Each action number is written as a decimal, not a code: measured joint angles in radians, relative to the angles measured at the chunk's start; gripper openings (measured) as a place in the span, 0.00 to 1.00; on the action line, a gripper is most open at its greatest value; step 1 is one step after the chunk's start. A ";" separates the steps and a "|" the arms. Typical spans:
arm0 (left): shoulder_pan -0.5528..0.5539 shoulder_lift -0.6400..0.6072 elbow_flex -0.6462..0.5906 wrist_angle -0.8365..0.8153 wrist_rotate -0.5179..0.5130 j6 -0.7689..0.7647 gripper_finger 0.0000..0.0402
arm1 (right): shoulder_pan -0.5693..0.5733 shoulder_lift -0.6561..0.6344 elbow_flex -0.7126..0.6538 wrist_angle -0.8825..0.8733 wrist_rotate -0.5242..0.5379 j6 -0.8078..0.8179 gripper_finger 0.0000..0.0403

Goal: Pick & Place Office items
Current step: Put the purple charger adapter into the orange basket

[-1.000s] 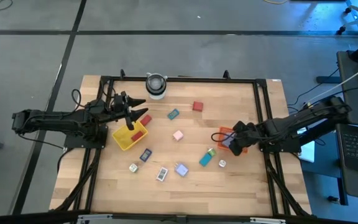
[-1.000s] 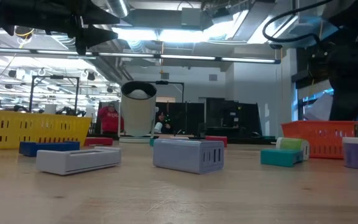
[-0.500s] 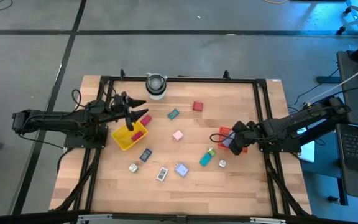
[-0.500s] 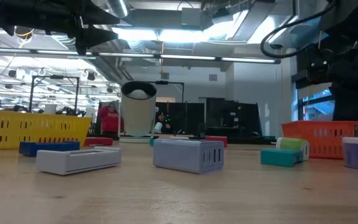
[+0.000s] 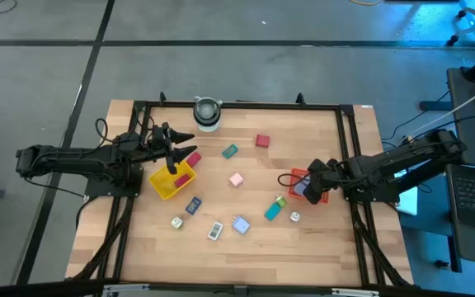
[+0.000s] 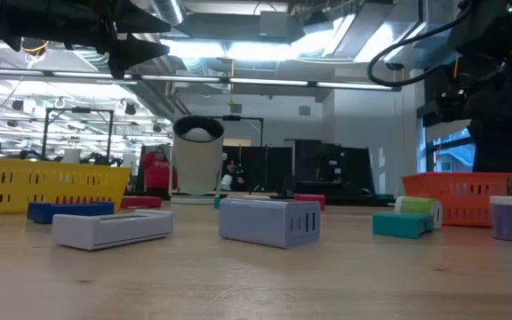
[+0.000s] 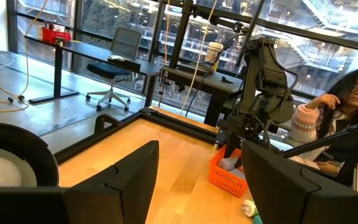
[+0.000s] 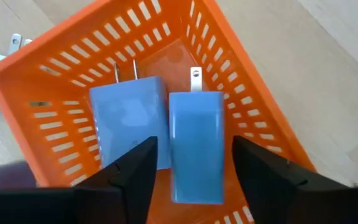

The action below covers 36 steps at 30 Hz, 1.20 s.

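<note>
Spreading since earlier: right gripper [image 8: 191,171] fingers, apparently releasing blue charger [image 8: 195,146].

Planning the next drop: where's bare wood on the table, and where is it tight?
Free: bare wood table between the red block and the orange basket; also the near strip below the white charger. Crowded: the stretch from the yellow basket to the teal block.

I work in a robotics lab: beyond my jaws stand black office desks [image 7: 110,65], a grey swivel chair [image 7: 118,53] and tall windows [image 7: 98,18].
</note>
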 joint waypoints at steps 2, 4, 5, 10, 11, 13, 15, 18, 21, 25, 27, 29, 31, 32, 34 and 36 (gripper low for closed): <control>0.000 0.000 0.000 0.000 0.005 0.000 0.56 | -0.007 0.000 0.000 0.000 0.005 0.000 0.57; 0.000 0.000 0.000 0.000 0.011 0.000 0.56 | -0.011 0.000 0.000 0.000 0.023 0.005 0.61; 0.000 0.000 0.000 0.000 0.014 0.000 0.56 | -0.013 0.000 0.002 -0.001 0.032 0.009 0.62; 0.000 0.000 0.000 0.000 0.016 0.000 0.56 | -0.014 -0.003 0.064 -0.048 0.072 0.000 0.64; 0.000 0.000 0.000 0.000 0.016 0.000 0.56 | -0.014 -0.004 0.084 -0.063 0.077 -0.007 0.64; 0.000 0.000 0.000 0.000 0.016 0.000 0.56 | -0.011 -0.005 0.125 -0.092 0.090 -0.022 0.63; 0.000 0.000 0.000 0.000 0.016 0.000 0.56 | -0.003 -0.005 0.163 -0.126 0.093 -0.026 0.62; 0.000 0.000 0.000 0.000 0.016 0.003 0.56 | 0.027 -0.005 0.205 -0.128 0.081 -0.024 0.61; 0.000 0.000 0.000 0.000 0.017 0.021 0.56 | 0.079 0.002 0.240 -0.127 0.075 0.010 0.61; 0.000 -0.002 0.000 0.001 0.015 0.023 0.56 | 0.164 0.027 0.283 -0.125 0.114 0.057 0.61; 0.000 -0.006 0.000 0.000 0.007 0.025 0.56 | 0.202 0.038 0.297 -0.128 0.140 0.072 0.61; 0.000 -0.006 0.000 0.002 -0.011 0.026 0.56 | 0.242 0.043 0.307 -0.126 0.149 0.078 0.61; 0.000 -0.009 0.000 -0.001 -0.016 0.026 0.56 | 0.290 0.045 0.306 -0.128 0.164 0.109 0.61; 0.000 -0.010 0.000 0.001 -0.016 0.026 0.56 | 0.319 0.045 0.306 -0.127 0.174 0.130 0.61; 0.000 -0.010 0.000 0.000 -0.014 0.015 0.56 | 0.376 0.045 0.306 -0.110 0.179 0.163 0.61; 0.000 -0.010 0.000 0.000 -0.012 0.003 0.56 | 0.432 0.045 0.306 -0.079 0.185 0.197 0.61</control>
